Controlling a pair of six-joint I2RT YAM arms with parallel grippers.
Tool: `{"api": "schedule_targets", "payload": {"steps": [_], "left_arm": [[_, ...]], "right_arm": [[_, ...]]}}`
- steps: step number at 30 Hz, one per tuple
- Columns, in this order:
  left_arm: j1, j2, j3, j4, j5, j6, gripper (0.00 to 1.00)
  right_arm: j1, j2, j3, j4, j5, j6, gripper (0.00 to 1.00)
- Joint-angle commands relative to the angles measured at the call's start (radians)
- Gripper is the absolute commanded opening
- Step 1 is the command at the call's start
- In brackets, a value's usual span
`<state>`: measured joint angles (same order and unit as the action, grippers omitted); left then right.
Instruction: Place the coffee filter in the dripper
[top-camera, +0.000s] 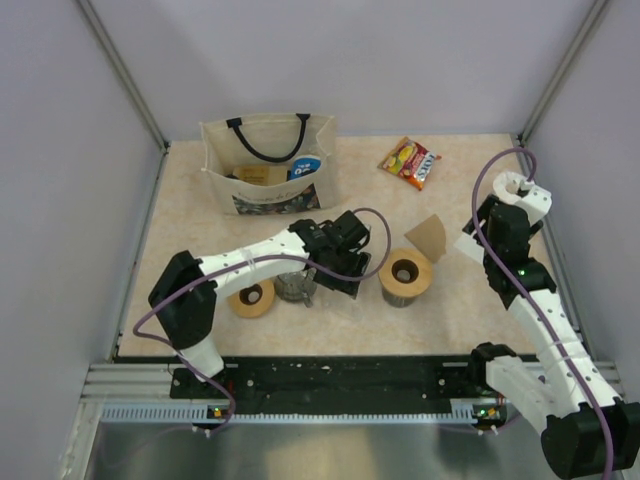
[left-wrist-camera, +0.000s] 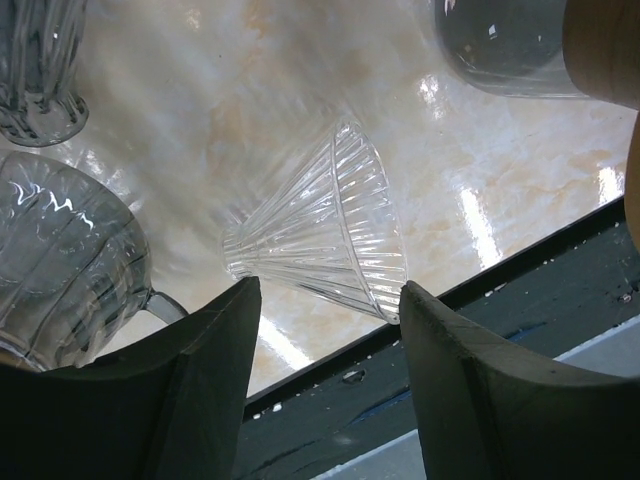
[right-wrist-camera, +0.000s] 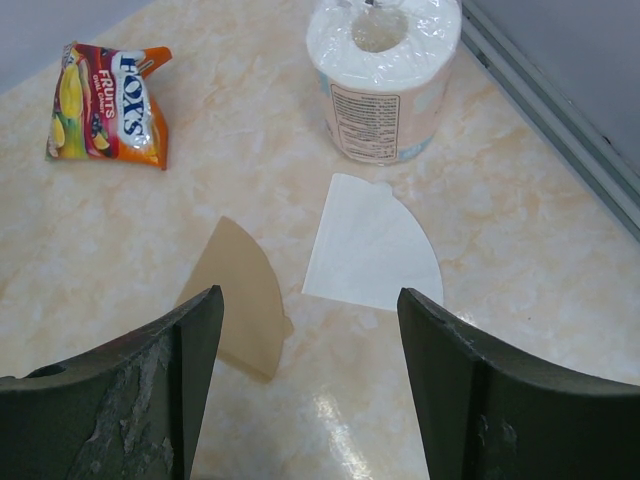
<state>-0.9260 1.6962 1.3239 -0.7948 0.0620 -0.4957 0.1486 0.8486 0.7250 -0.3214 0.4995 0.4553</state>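
Filters: 2 (brown filter (right-wrist-camera: 238, 295), white filter (right-wrist-camera: 372, 245)). Tan rings: 2 (dripper (top-camera: 390, 278), second ring (top-camera: 236, 300)). Candy bag (right-wrist-camera: 108, 100): 1. Paper roll (right-wrist-camera: 382, 75): 1. Tote bag (top-camera: 268, 165): 1. Clear glass cone (left-wrist-camera: 320, 230): 1.

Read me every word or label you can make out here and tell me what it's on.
"FOX'S": on the candy packet
"FRUITS": same packet, below the brand
Label on the paper roll: too small to read
Print on the tote bag: too blurred to read

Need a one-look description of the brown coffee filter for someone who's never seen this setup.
Start at the orange candy packet at the back right. Just on the robot's side of it, two flat fan-shaped papers lie side by side. The brown coffee filter is the tan one on the left; the white filter lies to its right.
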Motion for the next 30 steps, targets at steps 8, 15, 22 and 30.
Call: {"api": "schedule_targets", "payload": {"steps": [8,15,22,30], "left_arm": [[-0.036,0.071,0.04,-0.02,-0.1,-0.084,0.55],[-0.051,0.079,0.054,-0.06,-0.169,-0.099,0.37],[-0.051,0.062,0.061,-0.078,-0.186,-0.087,0.12],[-0.051,0.016,0.086,-0.135,-0.277,-0.103,0.0]], "right_arm": [[0.003,-0.006,-0.004,0.03,-0.001,-0.009,0.71],[0.002,-0.014,-0.004,0.028,0.001,-0.01,0.71],[0.002,-0.022,-0.004,0.03,-0.006,-0.017,0.71],[0.003,-0.045,-0.006,0.031,-0.019,-0.027,0.75]]}}
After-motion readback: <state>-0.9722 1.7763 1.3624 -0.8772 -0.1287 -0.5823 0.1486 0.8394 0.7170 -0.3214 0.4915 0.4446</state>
